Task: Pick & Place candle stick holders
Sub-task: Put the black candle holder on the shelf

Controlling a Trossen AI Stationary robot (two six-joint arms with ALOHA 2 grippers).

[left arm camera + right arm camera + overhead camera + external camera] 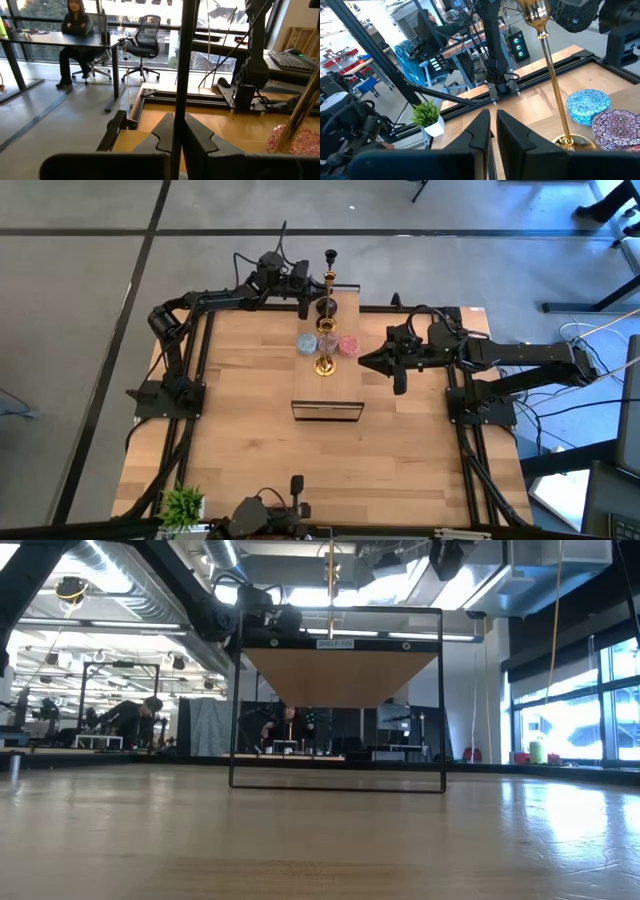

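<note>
Two grippers: left gripper (318,288) clamped on black candle stick holder (181,75) at plank's far end; right gripper (372,362) fingers together, beside gold candle stick holder (325,348).
Tins: blue tin (306,343), pink tin (349,345) flanking gold stem.
Surface: light wooden table (250,430); raised plank (328,370).
Room: seated person (75,30), office chair (145,42).

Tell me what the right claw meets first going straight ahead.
Likely the gold candle stick holder, or a near miss: from above the right claw points at its base, yet its wrist view shows the stem off to one side. Depth is unclear.
</note>
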